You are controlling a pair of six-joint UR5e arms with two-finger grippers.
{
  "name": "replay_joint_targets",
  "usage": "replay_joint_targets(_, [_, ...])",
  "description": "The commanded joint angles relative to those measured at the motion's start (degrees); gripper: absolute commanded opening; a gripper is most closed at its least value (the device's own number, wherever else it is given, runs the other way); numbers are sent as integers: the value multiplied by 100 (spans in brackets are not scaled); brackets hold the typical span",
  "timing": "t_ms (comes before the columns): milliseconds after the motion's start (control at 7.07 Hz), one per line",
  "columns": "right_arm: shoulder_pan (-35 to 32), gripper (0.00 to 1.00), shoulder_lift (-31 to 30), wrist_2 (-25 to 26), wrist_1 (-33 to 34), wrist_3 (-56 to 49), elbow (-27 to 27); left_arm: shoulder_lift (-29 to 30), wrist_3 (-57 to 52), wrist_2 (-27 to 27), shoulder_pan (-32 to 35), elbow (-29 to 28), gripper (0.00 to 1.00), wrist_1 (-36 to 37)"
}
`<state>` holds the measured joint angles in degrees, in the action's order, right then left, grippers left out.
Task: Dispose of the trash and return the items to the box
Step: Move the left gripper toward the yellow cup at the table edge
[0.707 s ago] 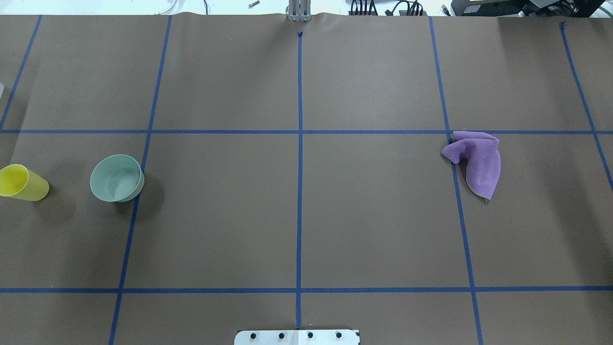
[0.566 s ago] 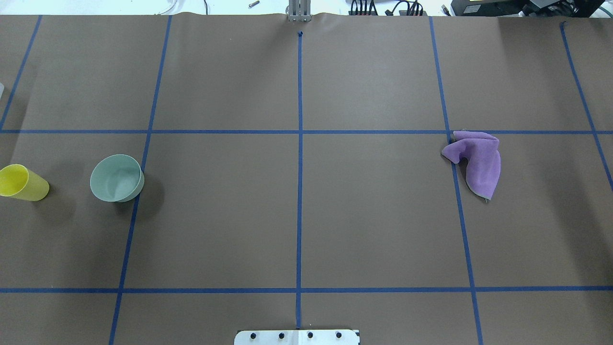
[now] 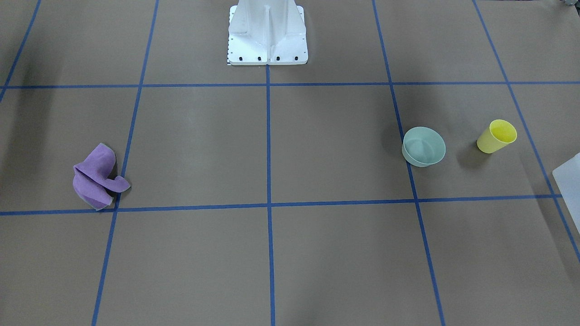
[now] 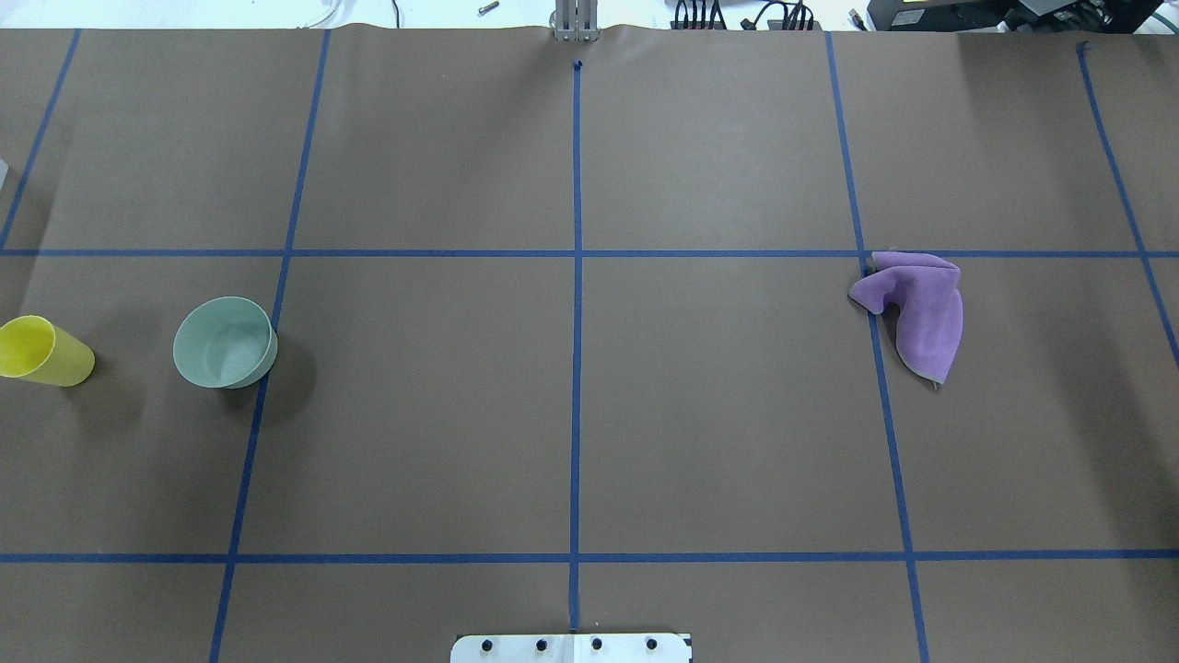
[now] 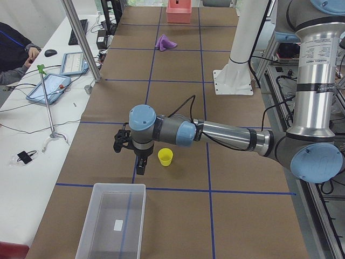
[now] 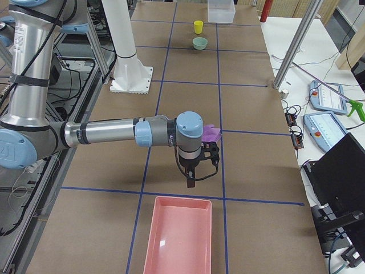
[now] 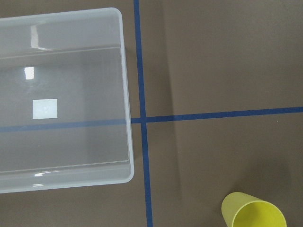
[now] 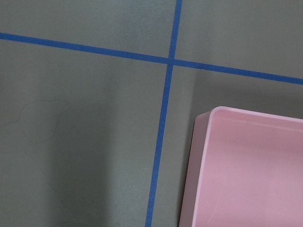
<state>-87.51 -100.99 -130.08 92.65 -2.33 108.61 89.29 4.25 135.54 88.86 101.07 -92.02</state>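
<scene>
A yellow cup (image 4: 41, 350) stands at the table's left end, with a green bowl (image 4: 224, 342) beside it. A crumpled purple cloth (image 4: 916, 313) lies on the right half. A clear box (image 5: 86, 237) stands at the left end and a pink tray (image 6: 177, 240) at the right end. My left gripper (image 5: 139, 166) hangs above the table between the cup (image 5: 165, 157) and the clear box. My right gripper (image 6: 191, 181) hangs between the cloth (image 6: 212, 132) and the pink tray. I cannot tell whether either gripper is open or shut.
The robot's white base (image 3: 267, 40) stands at the table's near middle edge. Blue tape lines grid the brown table. Tablets, cables and a metal post (image 5: 81, 40) line the far side, where an operator (image 5: 13, 54) sits.
</scene>
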Motion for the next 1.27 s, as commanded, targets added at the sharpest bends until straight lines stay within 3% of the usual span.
replay_joint_targets(0, [15, 100, 17, -9, -1, -4, 108, 18, 6, -10, -9, 97, 99, 0])
replay_joint_targets(707, [6, 100, -61, 18, 8, -442, 267, 1, 6, 25, -9, 246, 99, -9])
replay_joint_targets(1131, [294, 100, 35, 8, -1, 36, 293, -96, 76, 16, -236, 299, 99, -360])
